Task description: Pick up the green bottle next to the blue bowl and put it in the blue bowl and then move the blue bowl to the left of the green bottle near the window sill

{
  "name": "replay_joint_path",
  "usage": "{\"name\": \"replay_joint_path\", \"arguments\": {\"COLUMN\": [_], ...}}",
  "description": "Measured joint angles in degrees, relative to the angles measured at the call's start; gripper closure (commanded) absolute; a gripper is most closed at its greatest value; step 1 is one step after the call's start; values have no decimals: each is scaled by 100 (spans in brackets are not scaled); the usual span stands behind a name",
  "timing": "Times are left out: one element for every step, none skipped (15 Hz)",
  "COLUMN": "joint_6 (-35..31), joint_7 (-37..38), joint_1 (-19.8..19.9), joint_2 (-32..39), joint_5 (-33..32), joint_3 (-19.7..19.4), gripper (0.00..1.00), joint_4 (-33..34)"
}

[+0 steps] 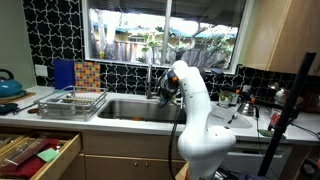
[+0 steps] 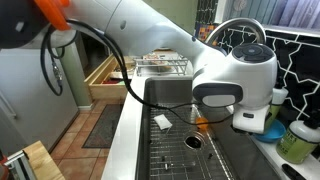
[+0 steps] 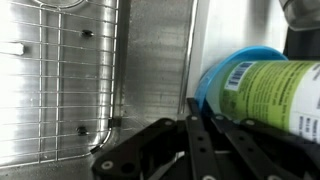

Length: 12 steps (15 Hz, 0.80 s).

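In the wrist view a green bottle [image 3: 272,95] with a pale label stands upright in the blue bowl [image 3: 214,76], at the right by the steel sink wall. My gripper [image 3: 201,118] has its two dark fingers nearly together, with the bowl's blue rim between them. In exterior view 1 the arm's white wrist [image 2: 235,85] hides the bowl and the fingers. A second green bottle [image 2: 297,143] stands on the counter at the far right beside the sink.
The sink [image 1: 135,108] holds a wire grid [image 3: 60,80] and a drain [image 2: 192,141]. A dish rack [image 1: 70,102] stands on the counter. A drawer [image 1: 35,152] hangs open. Bottles and clutter [image 1: 228,100] line the sill side.
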<state>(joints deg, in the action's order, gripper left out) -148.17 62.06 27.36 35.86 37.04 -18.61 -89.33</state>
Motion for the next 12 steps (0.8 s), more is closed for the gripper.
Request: {"name": "replay_joint_path", "arguments": {"joint_6": [0, 0, 0, 1, 1, 1, 1, 1, 1, 1, 1, 1], "joint_7": [69, 128, 196, 256, 317, 362, 424, 490, 555, 612, 648, 663], "joint_1": [14, 28, 40, 46, 50, 56, 62, 67, 74, 83, 92, 102], "joint_2": [42, 76, 109, 141, 170, 199, 220, 239, 257, 268, 268, 268], "joint_5": [0, 0, 0, 0, -2, -2, -6, -6, -7, -7, -7, -6], "joint_3": [16, 32, 43, 46, 47, 47, 47, 47, 47, 51, 58, 66], "gripper": [99, 83, 82, 69, 56, 47, 40, 32, 25, 22, 23, 20], "joint_4": [78, 149, 221, 279, 333, 385, 426, 470, 512, 545, 567, 591]}}
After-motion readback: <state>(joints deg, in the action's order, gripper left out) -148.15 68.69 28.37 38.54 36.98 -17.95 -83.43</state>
